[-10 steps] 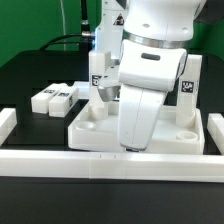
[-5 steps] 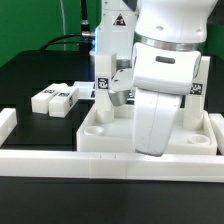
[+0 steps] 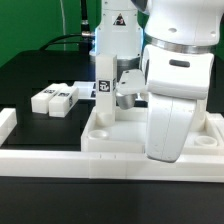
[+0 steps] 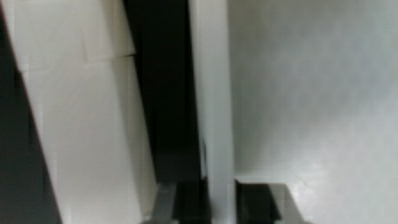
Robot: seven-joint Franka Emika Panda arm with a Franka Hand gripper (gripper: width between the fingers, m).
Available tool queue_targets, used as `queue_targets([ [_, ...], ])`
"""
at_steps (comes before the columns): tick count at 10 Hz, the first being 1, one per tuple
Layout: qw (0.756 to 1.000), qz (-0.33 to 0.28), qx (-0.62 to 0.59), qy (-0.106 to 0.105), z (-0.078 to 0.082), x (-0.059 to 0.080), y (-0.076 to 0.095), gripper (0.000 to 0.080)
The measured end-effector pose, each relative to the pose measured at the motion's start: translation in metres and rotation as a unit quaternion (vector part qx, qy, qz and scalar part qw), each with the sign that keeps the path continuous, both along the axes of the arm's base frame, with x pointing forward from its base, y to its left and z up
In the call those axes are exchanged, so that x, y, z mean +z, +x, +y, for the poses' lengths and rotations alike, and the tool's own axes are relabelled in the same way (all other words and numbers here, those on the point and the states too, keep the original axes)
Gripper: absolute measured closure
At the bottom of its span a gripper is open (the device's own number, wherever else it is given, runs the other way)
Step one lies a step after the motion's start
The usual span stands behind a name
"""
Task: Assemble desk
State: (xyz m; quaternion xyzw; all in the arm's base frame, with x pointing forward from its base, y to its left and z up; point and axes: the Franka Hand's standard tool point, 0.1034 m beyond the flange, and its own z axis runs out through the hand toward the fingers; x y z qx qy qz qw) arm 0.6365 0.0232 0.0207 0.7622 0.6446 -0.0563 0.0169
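The white desk panel (image 3: 100,135) lies on the black table behind the front border bar. One tagged leg (image 3: 103,85) stands upright in its back corner socket on the exterior view's left. Two more legs (image 3: 55,99) lie side by side on the table to the left. The arm's white hand (image 3: 168,125) reaches down over the panel's right part and hides its own fingers there. In the wrist view my gripper (image 4: 217,203) has its dark fingertips (image 4: 180,206) on either side of the panel's thin raised rim (image 4: 212,100), shut on it. The fourth leg is hidden.
A long low white border bar (image 3: 60,161) runs along the front, and a short one (image 3: 7,121) stands at the exterior view's left. Black cables and a dark post (image 3: 82,20) are at the back. The arm blocks the view of the panel's right side.
The arm has moved toward the exterior view's right. The panel and its upright leg have slid right with it. The two loose legs have not moved.
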Motion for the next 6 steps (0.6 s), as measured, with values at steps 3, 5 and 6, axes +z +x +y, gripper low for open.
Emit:
queue_targets([
  [3,0.999,0.044,-0.005,-0.004,-0.003,0.000,-0.017,0.0432],
  [5,0.996,0.083,-0.013,-0.008,-0.011,0.019,-0.019,0.0244],
  [6,0.996,0.088,-0.015,-0.010,-0.015,0.030,-0.014,0.0167],
])
